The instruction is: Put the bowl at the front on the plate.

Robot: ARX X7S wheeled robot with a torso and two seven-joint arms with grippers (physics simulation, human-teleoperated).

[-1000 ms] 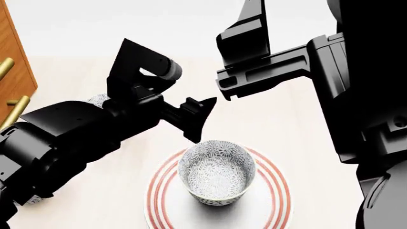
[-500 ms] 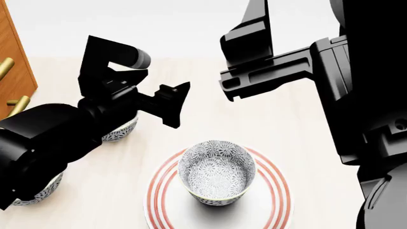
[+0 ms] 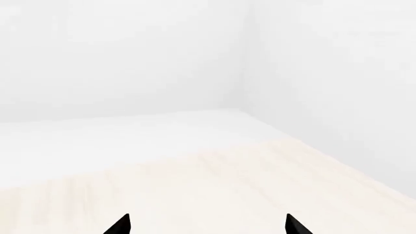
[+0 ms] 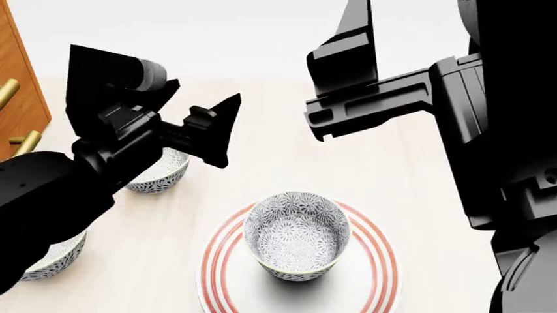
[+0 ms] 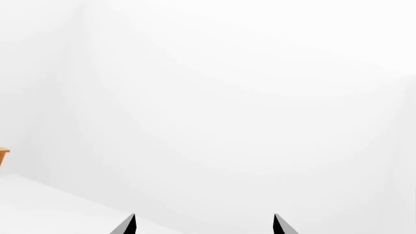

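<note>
Low in the head view, just right of centre, the plate (image 4: 379, 261) lies flat on the pale wooden table (image 4: 418, 169), its red rings showing all round, and its lower edge is cut off by the frame. The bowl (image 4: 297, 235) stands upright on the plate, roughly at its middle, with the blue-grey flower pattern plain to see inside and out, and nothing is gripping it. At the lower left edge a second patterned bowl (image 4: 54, 259) peeks out from under the bulk of the left arm (image 4: 44, 189). A little further back, at centre left, a third bowl (image 4: 161, 171) sits on the table, partly covered by that arm. The left gripper (image 4: 213, 127) hangs in the air above the table, up and to the left of the plate, touching none of the bowls; in the left wrist view its two dark fingertips (image 3: 120, 225) stand well apart with only bare table and white wall between them. The right gripper (image 4: 335, 85) is held high in the upper middle of the head view, and its fingertips (image 5: 126, 225) in the right wrist view are likewise spread with nothing between them. At the far left edge stands a brown wooden cabinet (image 4: 17, 98) with brass handles (image 4: 9, 91).
</note>
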